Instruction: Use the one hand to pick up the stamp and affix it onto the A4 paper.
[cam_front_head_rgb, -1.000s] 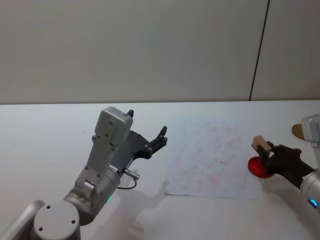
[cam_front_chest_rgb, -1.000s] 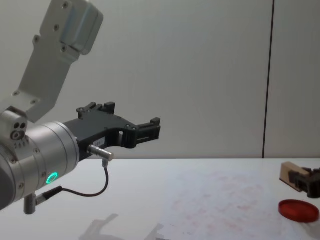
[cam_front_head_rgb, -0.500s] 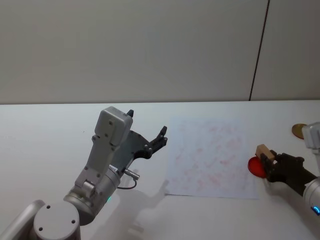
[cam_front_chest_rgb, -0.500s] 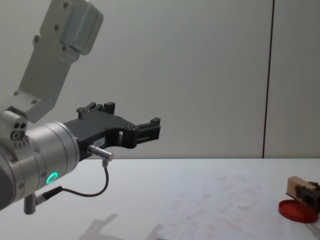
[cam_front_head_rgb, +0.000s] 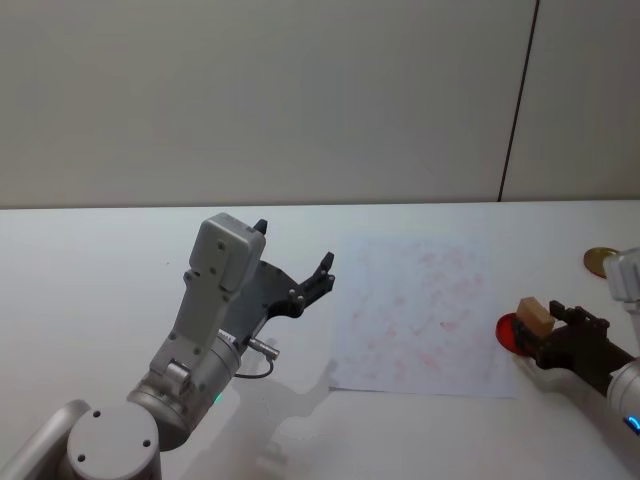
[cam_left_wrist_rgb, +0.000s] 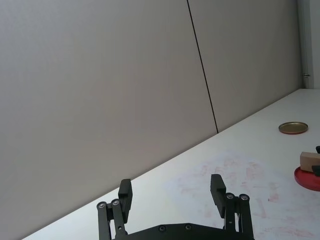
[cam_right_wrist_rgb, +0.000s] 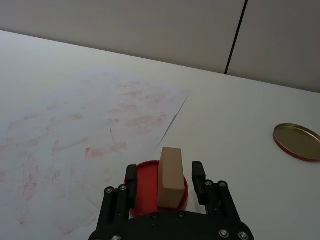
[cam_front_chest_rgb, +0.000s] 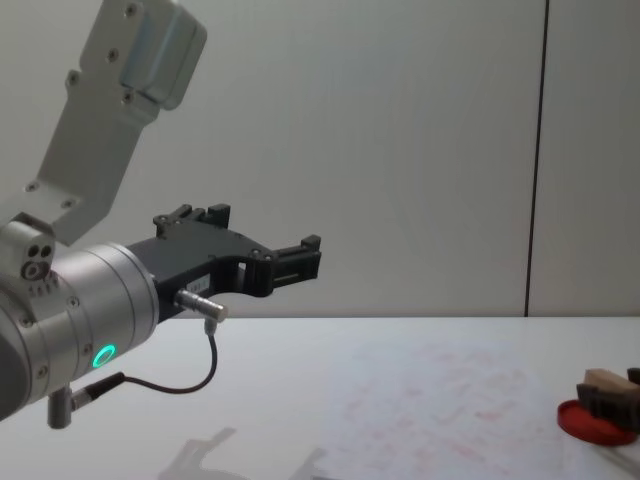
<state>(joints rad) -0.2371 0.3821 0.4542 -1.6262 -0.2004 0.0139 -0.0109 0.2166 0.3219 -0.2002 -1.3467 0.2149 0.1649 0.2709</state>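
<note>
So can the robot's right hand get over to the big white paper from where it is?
Probably yes. The right hand, open around the stamp on the red ink pad, sits just beside the A4 paper. Nothing stands between them, and the left hand hangs beyond the paper's other edge.

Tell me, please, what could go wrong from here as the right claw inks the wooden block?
The right claw is open around the small tan wooden stamp block on the flat round red ink pad. If it presses off-centre, the face may ink unevenly. The pad sits by the edge of the white A4 paper, so a low carry could drag ink across it. The left claw, open, hangs beside the sheet.
</note>
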